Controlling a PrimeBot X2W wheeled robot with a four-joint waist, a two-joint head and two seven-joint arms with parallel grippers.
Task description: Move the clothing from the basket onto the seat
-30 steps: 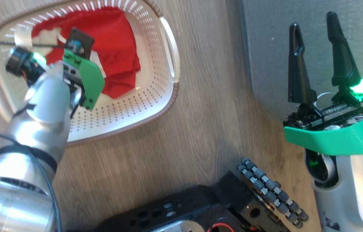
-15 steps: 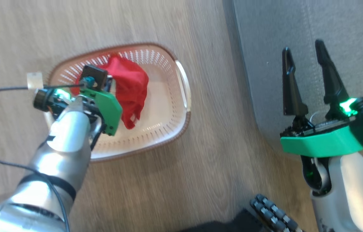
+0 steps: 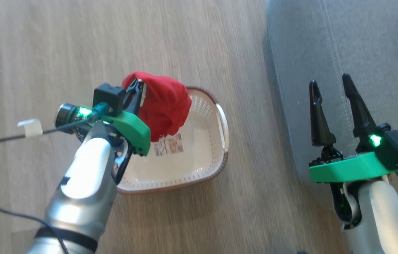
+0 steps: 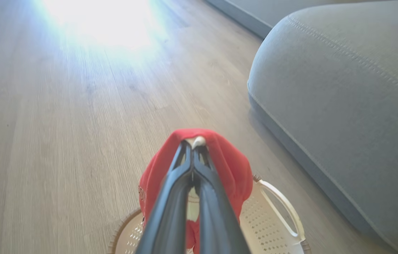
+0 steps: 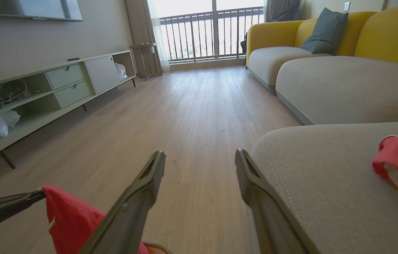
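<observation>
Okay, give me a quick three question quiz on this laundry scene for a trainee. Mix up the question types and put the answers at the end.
1. True or false: the left gripper is shut on a red garment that hangs above the basket.
2. Multiple choice: the right gripper is A) clamped on red cloth, B) open and empty, C) down inside the basket.
3. Fill in the blank: a second red garment lies on the grey ____.

Key: 1 true; 2 B; 3 sofa.
</observation>
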